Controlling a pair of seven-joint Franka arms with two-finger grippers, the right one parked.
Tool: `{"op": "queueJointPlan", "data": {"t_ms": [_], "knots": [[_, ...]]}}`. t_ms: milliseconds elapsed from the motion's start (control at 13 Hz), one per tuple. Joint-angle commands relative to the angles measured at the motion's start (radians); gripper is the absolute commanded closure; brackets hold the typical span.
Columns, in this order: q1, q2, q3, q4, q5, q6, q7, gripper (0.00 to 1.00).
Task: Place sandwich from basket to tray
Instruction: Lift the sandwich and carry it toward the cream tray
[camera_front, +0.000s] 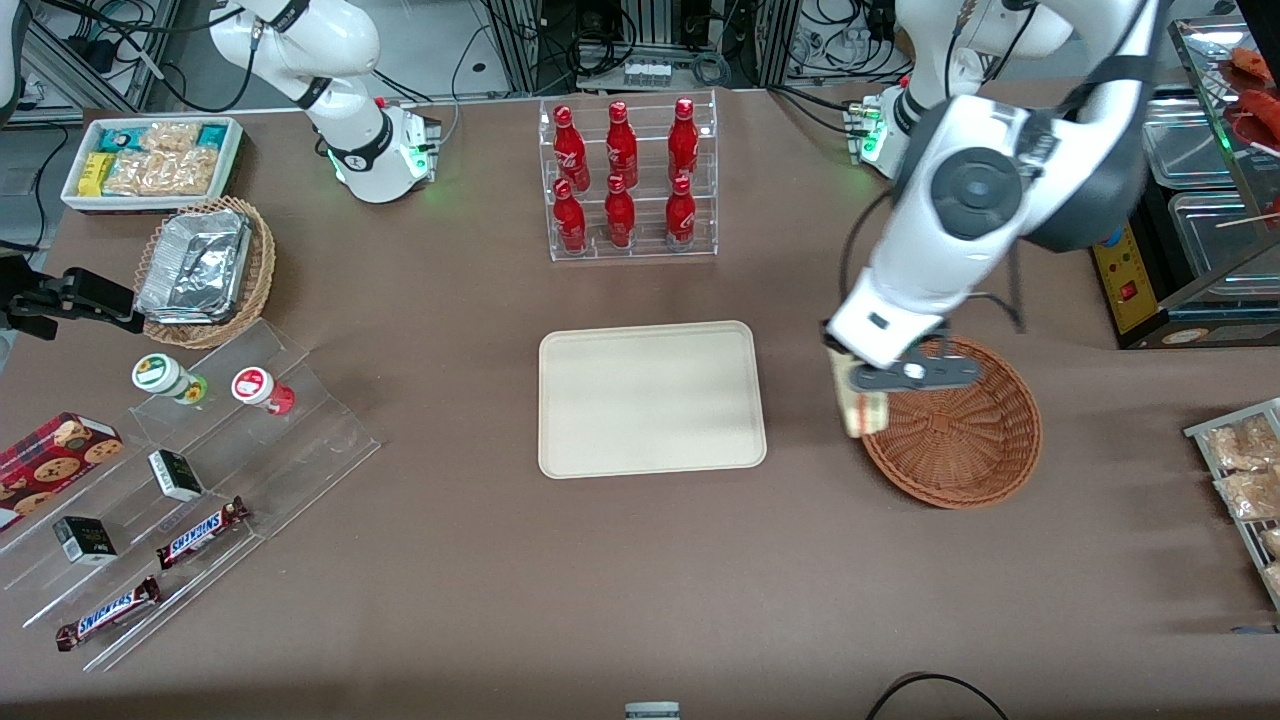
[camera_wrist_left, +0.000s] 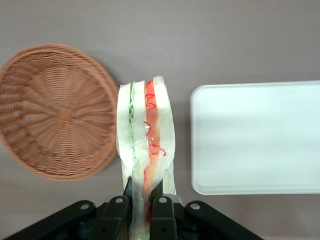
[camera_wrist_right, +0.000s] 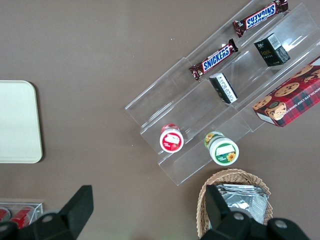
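my left gripper (camera_wrist_left: 139, 202) clamped on the sandwich (camera_wrist_left: 145, 145), i see it lifted clear over the table, just at the basket (camera_front: 958, 425) rim, between basket and tray (camera_front: 650, 398), tray bare, basket empty, cola bottle rack (camera_front: 628, 180) farther back

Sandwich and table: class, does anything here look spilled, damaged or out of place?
Nothing stands out. The gripper holds the sandwich intact between its jaws, above the table between the empty basket and the bare tray; no filling has dropped.
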Motion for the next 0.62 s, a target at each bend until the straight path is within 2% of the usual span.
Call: {"op": "queueJointPlan", "data": {"t_ms": [0, 308, 538], "knots": [[-0.091, 0.107, 0.011, 0.123, -0.030, -0.029, -0.082, 1.00], [-0.188, 0.252, 0.011, 0.222, -0.047, -0.014, -0.123, 1.00], [-0.244, 0.373, 0.011, 0.287, -0.052, 0.069, -0.179, 1.00]]}}
